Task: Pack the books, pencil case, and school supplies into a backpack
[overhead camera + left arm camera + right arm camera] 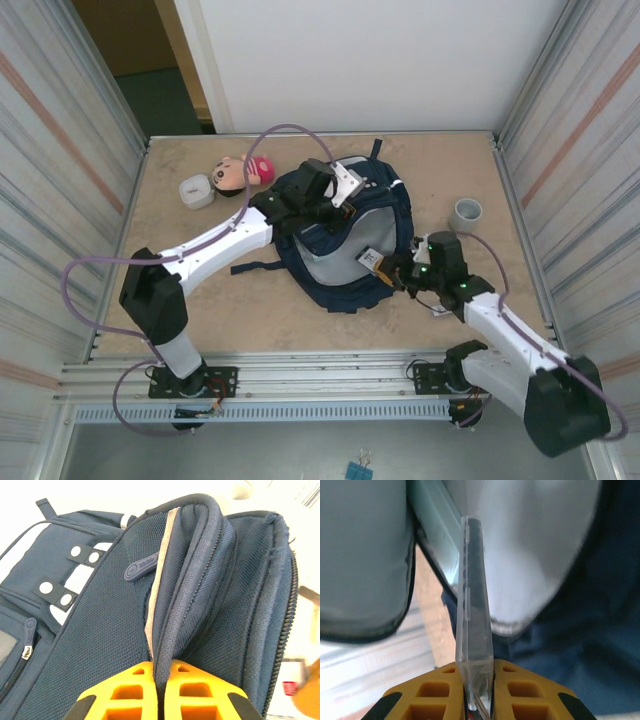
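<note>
The navy backpack (345,250) lies in the middle of the table, its top toward the back. My left gripper (322,192) is at its middle, on the open flap's edge. In the left wrist view the orange fingers (125,690) are shut on the backpack's (100,645) dark piped rim (172,630), by the zipper opening. My right gripper (397,272) hovers over the backpack's lower right side, shut on a small flat card-like pack (372,258) of school supplies. In the right wrist view that pack (474,605) stands edge-on as a clear plastic case between the jaws. The books are out of view.
A grey cup (467,212) stands at the right, behind my right arm. At the back left sit a white rounded box (196,190) and a soft pouch with a cartoon face and pink end (240,172), possibly the pencil case. Metal walls close both sides.
</note>
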`<state>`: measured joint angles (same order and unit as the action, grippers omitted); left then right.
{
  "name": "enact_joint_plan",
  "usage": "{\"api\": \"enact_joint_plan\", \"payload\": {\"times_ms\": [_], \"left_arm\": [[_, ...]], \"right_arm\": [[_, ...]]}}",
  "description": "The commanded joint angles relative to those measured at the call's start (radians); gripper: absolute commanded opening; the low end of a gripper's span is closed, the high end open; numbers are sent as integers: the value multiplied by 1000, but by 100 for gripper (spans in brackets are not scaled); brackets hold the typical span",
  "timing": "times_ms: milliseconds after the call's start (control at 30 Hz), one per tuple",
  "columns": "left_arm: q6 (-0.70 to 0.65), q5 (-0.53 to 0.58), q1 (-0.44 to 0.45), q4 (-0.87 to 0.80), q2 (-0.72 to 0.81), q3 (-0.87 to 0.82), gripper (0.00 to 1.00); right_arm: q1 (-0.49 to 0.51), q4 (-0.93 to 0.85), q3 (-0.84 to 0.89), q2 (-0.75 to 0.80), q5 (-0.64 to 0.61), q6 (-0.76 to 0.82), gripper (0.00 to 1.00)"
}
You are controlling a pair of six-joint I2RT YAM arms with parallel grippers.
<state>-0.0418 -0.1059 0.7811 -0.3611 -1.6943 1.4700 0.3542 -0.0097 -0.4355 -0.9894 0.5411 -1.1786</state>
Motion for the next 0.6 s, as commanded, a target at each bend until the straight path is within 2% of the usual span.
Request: {"api": "enact_joint_plan", "payload": {"times_ms": [0,333,567], "left_arm": [[51,-55,-13,78,52,48,0],[89,-140,-65,118,71,34,0],[114,-153,-78,145,71,17,0]], "right_arm": [[54,341,-47,-132,-179,-129,15],[127,708,-210,-568,-290,-228,15],[157,693,-275,-747,-346,-315,23]]}}
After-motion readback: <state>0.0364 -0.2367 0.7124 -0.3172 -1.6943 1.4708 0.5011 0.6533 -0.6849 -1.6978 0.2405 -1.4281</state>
